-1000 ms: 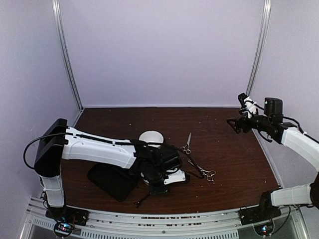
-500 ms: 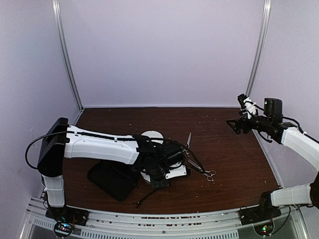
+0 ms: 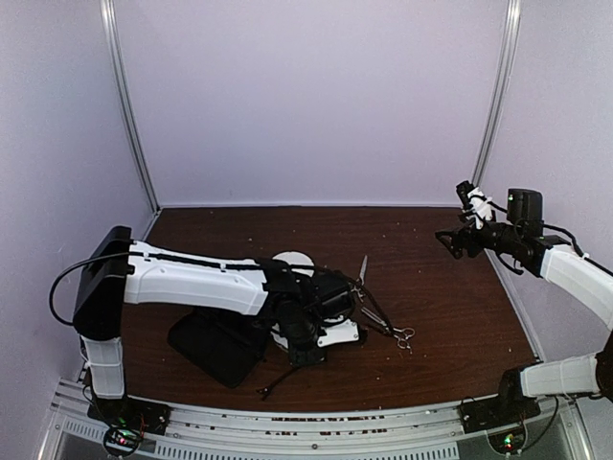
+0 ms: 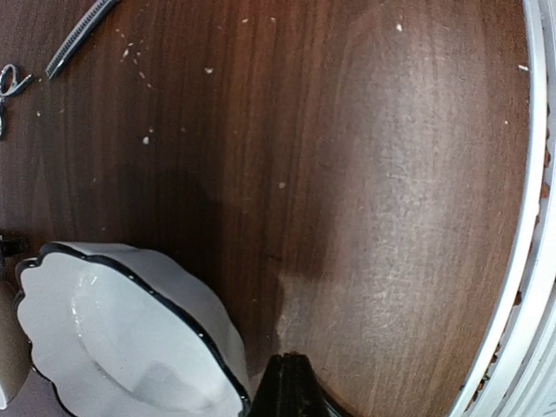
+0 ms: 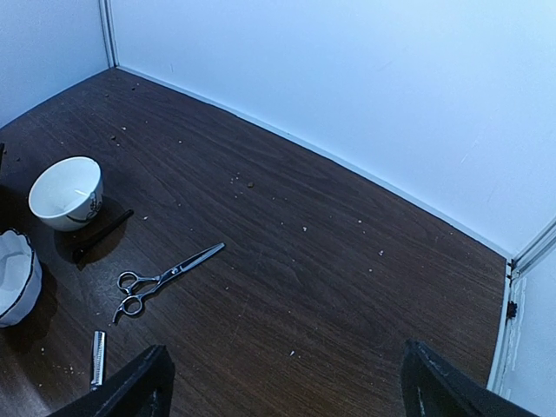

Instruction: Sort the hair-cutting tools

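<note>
One pair of silver scissors [image 3: 361, 276] lies mid-table, also in the right wrist view [image 5: 165, 276]. A second pair [image 3: 398, 335] lies to its right; its toothed blade [image 4: 80, 35] shows in the left wrist view. One black stick [image 3: 278, 381] lies near the front edge. Another [image 5: 102, 234] lies beside the round white bowl [image 5: 65, 193]. My left gripper [image 3: 305, 356] is shut and empty [image 4: 291, 363], low over bare table beside a scalloped bowl. My right gripper [image 3: 450, 240] is open and empty [image 5: 287, 382], high at the far right.
A scalloped white bowl with a black rim [image 4: 174, 291] sits just left of my left fingertips, also at the left edge of the right wrist view [image 5: 16, 278]. The round bowl [image 3: 290, 261] stands behind my left arm. A flat black case [image 3: 215, 347] lies front left. The metal front rail [image 4: 521, 261] is close.
My left arm has shifted a little right and away from the front edge. The right arm and the tools have not moved.
</note>
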### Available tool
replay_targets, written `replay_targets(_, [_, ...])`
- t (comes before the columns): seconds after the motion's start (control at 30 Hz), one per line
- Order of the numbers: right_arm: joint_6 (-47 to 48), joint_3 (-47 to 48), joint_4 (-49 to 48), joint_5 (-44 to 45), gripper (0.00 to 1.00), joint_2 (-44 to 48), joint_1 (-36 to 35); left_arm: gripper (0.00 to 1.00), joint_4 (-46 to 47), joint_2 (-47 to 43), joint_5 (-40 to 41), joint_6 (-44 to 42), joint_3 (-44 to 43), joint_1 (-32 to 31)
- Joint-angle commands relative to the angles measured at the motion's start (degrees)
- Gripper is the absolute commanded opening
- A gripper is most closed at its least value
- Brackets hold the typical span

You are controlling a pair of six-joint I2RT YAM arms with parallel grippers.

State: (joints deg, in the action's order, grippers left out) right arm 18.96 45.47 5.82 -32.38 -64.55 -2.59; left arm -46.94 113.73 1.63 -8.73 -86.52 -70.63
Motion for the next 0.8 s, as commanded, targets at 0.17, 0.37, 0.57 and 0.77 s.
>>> replay_targets(0.17, [0.1,1.1,0.1,-0.4,0.93,0.0,0.3,0.0,0.6,1.8,4.2,-0.3,1.3,-0.2])
replay_targets(0.37, [0.1,1.2,0.2,-0.1,0.93,0.0,0.4,0.0,0.7,2.6,8.5,-0.5,0.7,3.1])
replay_targets(0.57, [0.3,1.2,0.2,0.1,0.93,0.1,0.4,0.0,0.7,4.7,11.9,-1.1,-1.2,9.9])
replay_targets(0.77, [0.4,1.1,0.3,0.0,0.93,0.1,0.3,0.0,2.2,6.0,13.1,0.5,-4.8,14.3])
